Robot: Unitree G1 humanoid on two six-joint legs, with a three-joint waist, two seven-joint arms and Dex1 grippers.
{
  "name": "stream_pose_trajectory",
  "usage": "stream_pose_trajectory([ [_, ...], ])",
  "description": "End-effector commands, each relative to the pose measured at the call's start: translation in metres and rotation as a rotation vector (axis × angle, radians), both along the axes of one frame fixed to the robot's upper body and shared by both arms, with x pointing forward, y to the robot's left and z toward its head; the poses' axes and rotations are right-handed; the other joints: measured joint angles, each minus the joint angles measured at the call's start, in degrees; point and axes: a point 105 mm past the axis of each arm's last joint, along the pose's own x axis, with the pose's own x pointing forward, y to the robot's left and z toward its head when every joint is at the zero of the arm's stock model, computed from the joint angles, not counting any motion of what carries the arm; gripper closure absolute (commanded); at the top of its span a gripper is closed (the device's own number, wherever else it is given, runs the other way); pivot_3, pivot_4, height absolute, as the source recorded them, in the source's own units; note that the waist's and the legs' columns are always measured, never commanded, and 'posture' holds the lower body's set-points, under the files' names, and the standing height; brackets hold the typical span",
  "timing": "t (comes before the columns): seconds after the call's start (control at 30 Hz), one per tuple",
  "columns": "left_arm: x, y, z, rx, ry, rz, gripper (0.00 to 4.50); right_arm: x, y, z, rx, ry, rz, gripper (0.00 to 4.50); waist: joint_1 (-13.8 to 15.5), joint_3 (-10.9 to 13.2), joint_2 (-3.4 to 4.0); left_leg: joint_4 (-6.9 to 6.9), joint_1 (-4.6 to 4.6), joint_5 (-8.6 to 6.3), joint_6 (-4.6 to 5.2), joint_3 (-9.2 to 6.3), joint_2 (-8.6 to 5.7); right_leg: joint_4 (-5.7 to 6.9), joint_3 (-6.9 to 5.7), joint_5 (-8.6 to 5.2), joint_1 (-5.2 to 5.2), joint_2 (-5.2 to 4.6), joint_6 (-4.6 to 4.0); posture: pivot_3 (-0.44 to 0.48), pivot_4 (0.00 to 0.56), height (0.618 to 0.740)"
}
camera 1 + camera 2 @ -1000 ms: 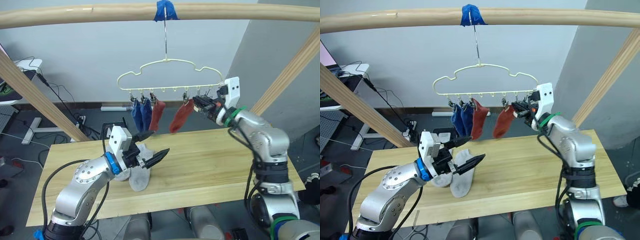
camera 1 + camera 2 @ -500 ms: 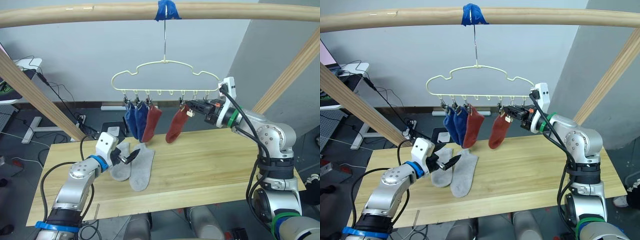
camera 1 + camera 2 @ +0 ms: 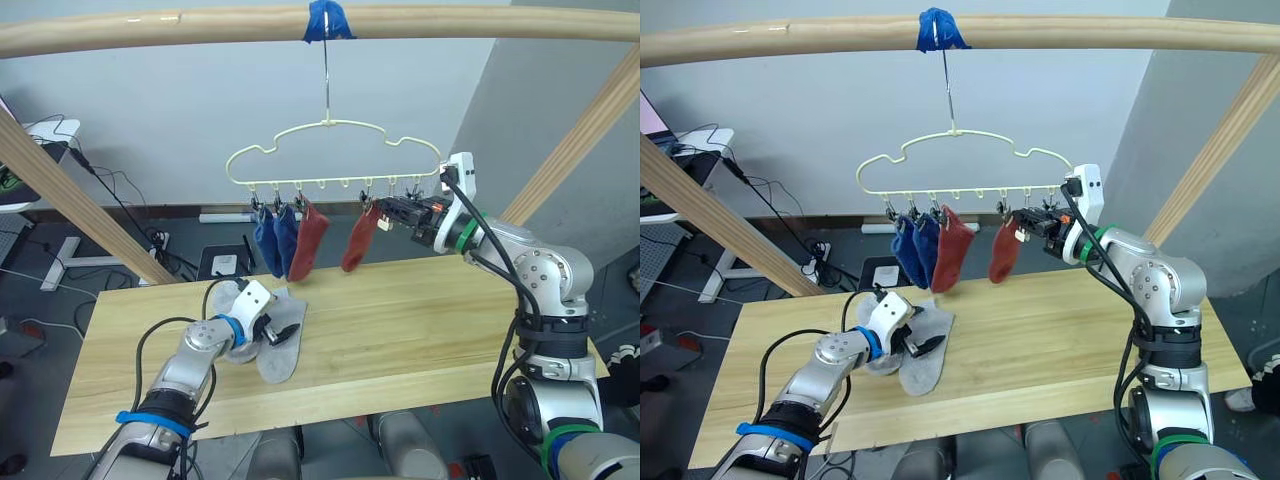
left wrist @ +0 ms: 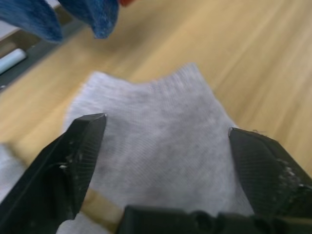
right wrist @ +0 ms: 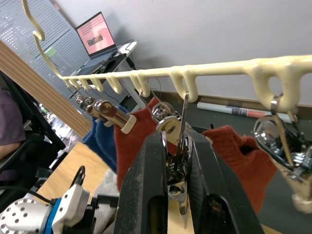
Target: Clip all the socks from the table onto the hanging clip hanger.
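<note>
Moved: left hand (image 3: pixel 285 333) has dropped from above the desk (image 3: pixel 420 330) onto the two grey socks (image 3: pixel 275 345), fingers spread wide astride one, not yet gripping.
Right hand (image 5: pixel 178 168): pinched shut on a free clip (image 5: pixel 176 175) of the clip hanger (image 3: pixel 335 150).
Hung: two blue, two red.
Meaning: grey pickup looks imminent.

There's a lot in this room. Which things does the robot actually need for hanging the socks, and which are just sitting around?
Needed:
- grey socks on the table
- clip hanger with blue socks and red socks clipped on
- left tool, right tool
- wooden frame poles

Just sitting around:
- floor cables
- laptop
</note>
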Motion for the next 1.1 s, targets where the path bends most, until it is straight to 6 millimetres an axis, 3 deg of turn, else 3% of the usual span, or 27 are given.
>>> stream_pose_trajectory([
  [0.03,-0.005,-0.002,-0.002,0.001,-0.005,-0.022,1.45,-0.003,-0.001,0.018,0.02,-0.073,-0.008,4.31,-0.01,0.0,0.0,-0.01,0.0,0.0,0.0,-0.01,0.0,0.0,-0.01,0.0,0.0,0.0,0.0,-0.145,0.196,0.74],
  [0.4,-0.007,-0.017,0.004,-0.03,-0.047,-0.059,4.49,0.001,-0.002,0.016,0.009,-0.07,-0.015,4.31,0.0,0.0,0.0,0.02,-0.01,0.0,0.0,-0.01,0.0,0.02,-0.01,0.0,0.0,0.0,0.01,-0.138,0.204,0.74],
  [0.57,-0.011,-0.022,0.015,-0.084,-0.066,-0.086,4.49,0.002,-0.004,0.015,0.006,-0.068,-0.019,4.31,-0.04,0.0,0.0,0.01,0.0,0.0,0.0,-0.01,0.0,0.02,0.0,0.0,0.0,0.0,0.01,-0.135,0.203,0.74],
  [0.73,-0.027,-0.036,0.048,-0.185,-0.14,-0.203,4.49,0.002,-0.005,0.016,0.005,-0.061,-0.017,4.31,0.0,0.01,0.01,0.0,0.0,0.0,0.0,0.0,0.01,0.01,0.0,0.0,0.0,0.0,0.0,-0.14,0.205,0.74],
  [0.83,-0.042,-0.051,0.09,-0.174,-0.346,-0.382,4.49,0.002,-0.01,0.016,0.012,-0.026,-0.004,4.31,0.0,0.02,0.02,0.0,0.0,0.0,0.0,0.0,0.01,0.01,0.01,0.0,0.0,0.0,0.0,-0.137,0.206,0.74],
  [0.93,-0.052,-0.063,0.12,-0.134,-0.561,-0.506,4.49,-0.003,-0.012,0.014,0.045,0.05,0.039,4.31,0.06,0.02,0.02,0.0,0.01,0.0,0.0,0.01,0.01,-0.02,0.02,0.0,0.01,0.0,-0.01,-0.139,0.21,0.74],
  [1.1,-0.045,-0.078,0.152,-0.115,-0.814,-0.532,4.49,-0.016,-0.012,0.014,0.138,0.204,0.125,4.31,0.1,0.02,0.02,0.01,-0.02,0.0,0.0,0.02,0.0,-0.03,0.03,0.0,0.02,0.0,-0.01,-0.145,0.209,0.74],
])
